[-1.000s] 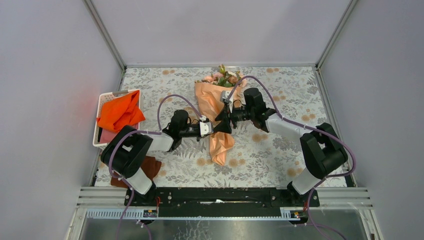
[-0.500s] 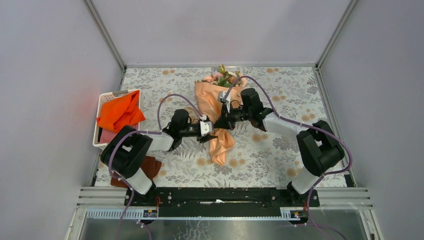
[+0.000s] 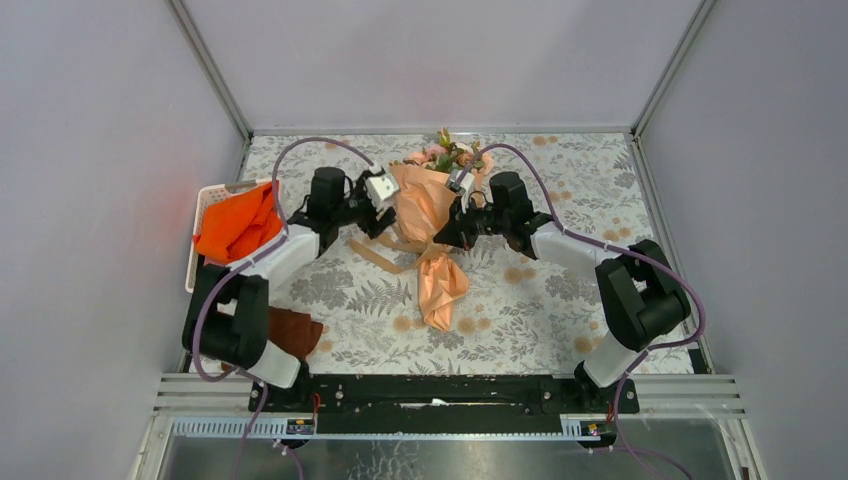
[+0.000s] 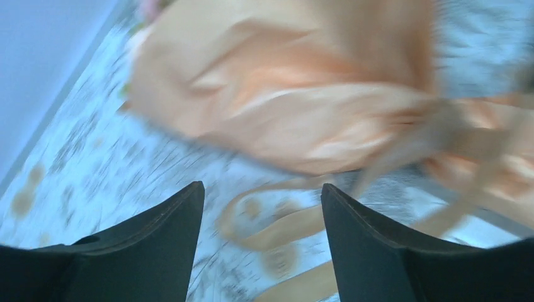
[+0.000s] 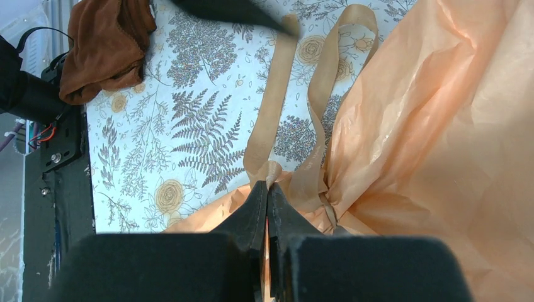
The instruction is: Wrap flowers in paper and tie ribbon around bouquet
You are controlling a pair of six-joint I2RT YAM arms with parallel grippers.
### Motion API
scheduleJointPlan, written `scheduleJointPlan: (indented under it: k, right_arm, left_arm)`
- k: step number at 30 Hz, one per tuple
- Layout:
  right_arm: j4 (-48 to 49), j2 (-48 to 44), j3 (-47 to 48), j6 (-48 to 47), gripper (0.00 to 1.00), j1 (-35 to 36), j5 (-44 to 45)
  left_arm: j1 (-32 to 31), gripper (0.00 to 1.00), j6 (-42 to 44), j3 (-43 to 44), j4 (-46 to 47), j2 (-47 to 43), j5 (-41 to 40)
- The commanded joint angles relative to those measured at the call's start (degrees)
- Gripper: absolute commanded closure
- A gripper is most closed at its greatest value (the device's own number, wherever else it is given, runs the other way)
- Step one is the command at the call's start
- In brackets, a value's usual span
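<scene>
While the right gripper (image 5: 267,192) pinches the narrow tan-peach ribbon (image 5: 272,119) at the waist of the peach-paper rose bouquet (image 3: 422,200) on the floral table (image 3: 560,300), the left gripper (image 4: 261,189) gapes alongside; tying is in hand; next, the left likely must catch the loose loop.

A lab robot cell is shown. The floral tabletop (image 3: 560,300) is enclosed by plain grey panels (image 3: 100,150), and two arms (image 3: 262,262) (image 3: 575,250) are bolted to a rail (image 3: 440,393)

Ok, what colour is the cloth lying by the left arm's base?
The cloth is dark brown, plain with no pattern. The right wrist view shows it best.
</scene>
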Motion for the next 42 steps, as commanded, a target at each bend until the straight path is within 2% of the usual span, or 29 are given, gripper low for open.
scheduleJointPlan:
  k: [1,2,3,6,8,10,12,16,18,21,23,25,26,28,34,38,42]
  right_arm:
    - [3.68,-1.82,0.51,1.66,1.0,0.09,0.33]
    - [3.91,-1.65,0.55,1.81,1.0,0.1,0.22]
    - [3.9,-1.5,0.65,1.81,1.0,0.1,0.08]
    - [3.33,-1.15,0.9,1.33,1.0,0.1,0.06]
    - [2.8,-0.68,1.15,0.58,1.0,0.1,-0.08]
    - [2.47,-0.14,1.45,0.38,1.0,0.1,-0.35]
    - [2.36,0.32,1.72,0.41,1.0,0.1,-0.98]
    - [1.59,0.43,1.76,0.18,1.0,0.09,-1.32]
    - [1.51,0.17,1.52,0.05,1.0,0.08,-1.1]
    - [1.13,0.14,1.92,0.11,1.0,0.09,-1.3]
    - [1.12,0.01,2.0,0.51,1.0,0.09,-1.33]
    - [1.31,-0.11,1.91,1.09,1.0,0.1,-0.71]
    - [1.31,-0.2,1.95,1.52,1.0,0.1,-0.37]
    - [0.84,-0.08,2.35,2.4,1.0,0.1,0.77]
    - [1.97,0.66,3.17,7.39,1.0,0.1,3.37]
    - [2.86,0.76,3.63,11.43,1.0,0.1,5.02]
    - [4.71,0.3,3.66,14.5,1.0,0.04,5.14]
  left_arm:
    - [2.71,0.33,-15.44,8.07,-10.23,7.7,-24.32]
    - [2.72,0.35,-18.52,10.66,-13.12,9.87,-30.06]
    - [2.74,0.35,-20.8,13.53,-16.48,11.74,-32.27]
    - [2.63,0.23,-21.12,19.89,-25.34,15.77,-33.61]
    - [3.06,0.22,-22.38,26.31,-34.45,21.58,-34.83]
    - [3.65,0.25,-23.45,32.72,-39.69,26.37,-34.19]
    - [3.68,0.29,-24.03,35.26,-41.18,28.81,-33.75]
    - [3.39,0.3,-22.63,34.49,-39.66,29.46,-30.3]
    - [3.33,0.35,-22.25,33.6,-38.6,30.06,-30.67]
    - [3.33,0.51,-23.36,33.58,-38.58,31.58,-29.4]
    - [3.33,0.69,-23.76,33.26,-39.27,31.6,-26.75]
    - [3.25,0.97,-22.62,31.75,-39.75,30.19,-24.28]
    - [3.25,1.0,-21.69,30.85,-40.32,29.04,-22.91]
    - [3.24,1.0,-18.61,29.16,-42.11,25.73,-17.59]
    - [1.94,1.0,-1.62,22.86,-52.93,10.37,7.94]
    - [-5.55,1.0,9.51,17.49,-56.08,1.19,11.14]
    - [-13.71,1.0,7.84,15.02,-48.03,-2.88,13.2]
